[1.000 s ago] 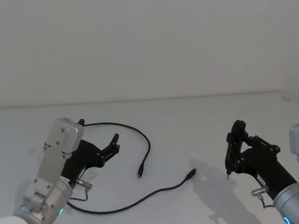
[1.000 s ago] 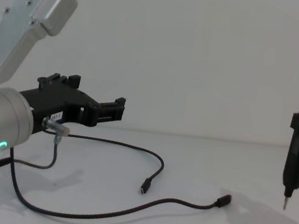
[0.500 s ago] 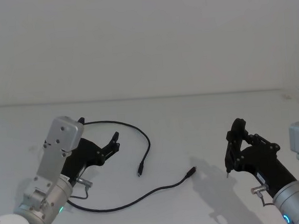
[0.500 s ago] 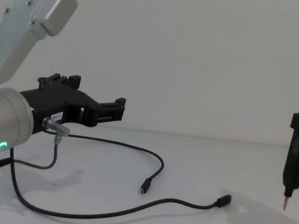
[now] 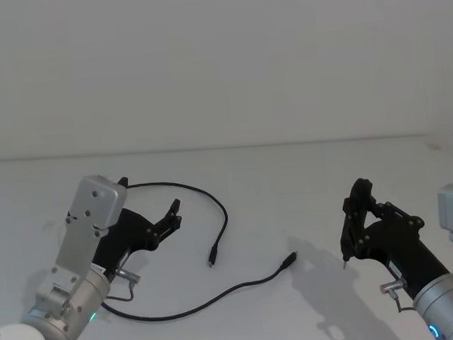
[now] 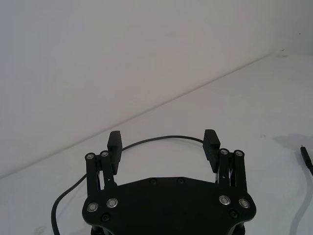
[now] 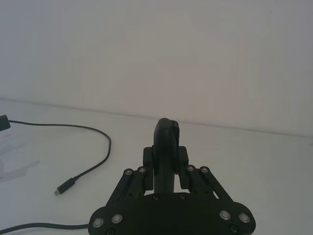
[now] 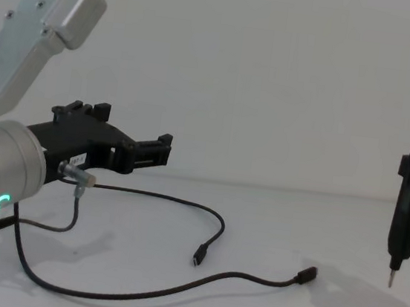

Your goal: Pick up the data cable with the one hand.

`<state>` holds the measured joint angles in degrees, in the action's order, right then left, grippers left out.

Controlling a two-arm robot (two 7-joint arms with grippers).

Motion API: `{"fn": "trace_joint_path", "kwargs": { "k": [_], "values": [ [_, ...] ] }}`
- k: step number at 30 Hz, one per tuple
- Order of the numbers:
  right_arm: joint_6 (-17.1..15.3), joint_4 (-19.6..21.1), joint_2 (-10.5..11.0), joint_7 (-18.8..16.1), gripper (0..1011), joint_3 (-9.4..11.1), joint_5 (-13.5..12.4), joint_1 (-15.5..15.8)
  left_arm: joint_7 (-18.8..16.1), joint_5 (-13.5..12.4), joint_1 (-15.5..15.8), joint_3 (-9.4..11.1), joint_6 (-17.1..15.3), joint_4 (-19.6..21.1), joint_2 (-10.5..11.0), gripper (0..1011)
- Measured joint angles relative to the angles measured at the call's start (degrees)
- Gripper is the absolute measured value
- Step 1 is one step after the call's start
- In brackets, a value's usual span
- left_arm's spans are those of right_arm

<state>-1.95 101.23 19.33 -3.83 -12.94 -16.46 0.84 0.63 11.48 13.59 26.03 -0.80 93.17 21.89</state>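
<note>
Data cable (image 5: pixel 223 211) unheld — left gripper (image 5: pixel 173 215) spread nearby.

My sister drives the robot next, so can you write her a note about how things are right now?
Long thin black data cable: loose on the white table, both plugs free.
Blocky black two-jaw left hand: open, empty, above the table by the cable's loop.
Black right hand: shut on a pale-tipped black tool, off to the right, away from the cable.
Done: cable not gripped yet. Left: lower left hand, close on cable, lift.
</note>
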Motion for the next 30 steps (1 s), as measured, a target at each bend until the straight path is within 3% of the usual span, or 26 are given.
{"fn": "trace_joint_path", "kwargs": {
  "k": [14, 23, 30],
  "values": [
    [0.0, 0.0, 0.0, 0.0, 279, 0.0, 0.0, 0.0, -0.09, -0.01, -0.11, -0.2, -0.63, 0.25, -0.01, 1001],
    [0.0, 0.0, 0.0, 0.0, 279, 0.0, 0.0, 0.0, 1.66, 1.21, -0.36, -1.43, -5.92, 2.67, 1.96, 1001],
    [0.0, 0.0, 0.0, 0.0, 279, 0.0, 0.0, 0.0, 6.97, 3.59, 0.32, -2.26, -11.73, 5.05, 5.52, 1001]
  ]
}}
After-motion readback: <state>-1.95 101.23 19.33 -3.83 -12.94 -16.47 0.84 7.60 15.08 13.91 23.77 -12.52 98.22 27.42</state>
